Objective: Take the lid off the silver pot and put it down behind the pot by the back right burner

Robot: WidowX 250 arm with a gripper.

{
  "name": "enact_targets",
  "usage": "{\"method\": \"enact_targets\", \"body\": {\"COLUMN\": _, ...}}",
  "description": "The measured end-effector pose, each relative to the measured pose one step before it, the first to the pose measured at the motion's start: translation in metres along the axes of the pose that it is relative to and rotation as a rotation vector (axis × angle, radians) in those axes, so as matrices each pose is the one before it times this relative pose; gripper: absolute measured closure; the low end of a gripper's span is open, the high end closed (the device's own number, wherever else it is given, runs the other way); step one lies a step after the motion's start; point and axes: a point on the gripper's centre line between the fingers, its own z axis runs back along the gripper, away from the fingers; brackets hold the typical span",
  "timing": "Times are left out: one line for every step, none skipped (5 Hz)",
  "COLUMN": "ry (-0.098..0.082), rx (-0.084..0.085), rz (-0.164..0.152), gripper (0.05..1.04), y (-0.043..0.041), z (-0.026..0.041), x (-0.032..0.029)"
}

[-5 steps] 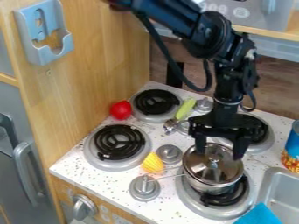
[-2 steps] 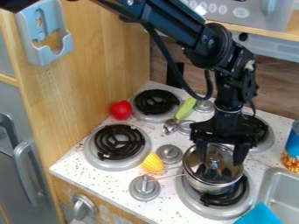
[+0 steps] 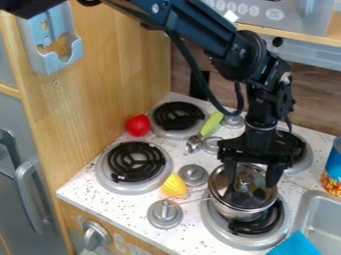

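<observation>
Burner (image 3: 135, 163) with a black coil lies near the desk's (image 3: 78, 192) left corner; a red toy (image 3: 138, 125) sits by the left edge, toward the back corner, just beside a second burner (image 3: 178, 117). A ridged yellow piece (image 3: 174, 185) comes next, near a silver knob (image 3: 164, 214) by the front edge. Farther back, a pale green piece (image 3: 212, 123) lies at a slant. Toward the right, a silver pot (image 3: 240, 213) with its lid (image 3: 255, 194) on stands upright on the front right burner (image 3: 246, 239). Over it hangs the gripper (image 3: 252, 178), jaws apart, spanning the lid; whether they touch it, I cannot tell. A blue cloth (image 3: 295, 244) lies by the sink (image 3: 323, 205), and a can (image 3: 335, 172) stands at the right.
</observation>
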Motion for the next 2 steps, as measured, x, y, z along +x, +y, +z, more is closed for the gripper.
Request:
{"method": "enact_targets", "body": {"ry": -0.0011, "rx": 0.0018, "rz": 0.0052, "gripper": 0.078, "y": 0.00122, "z": -0.00123, "x": 0.00279}}
{"method": "enact_targets", "body": {"ry": 0.0035, "rx": 0.0032, "rz": 0.006, "gripper": 0.13, "y": 0.00141, "z": -0.00064, "x": 0.00016}}
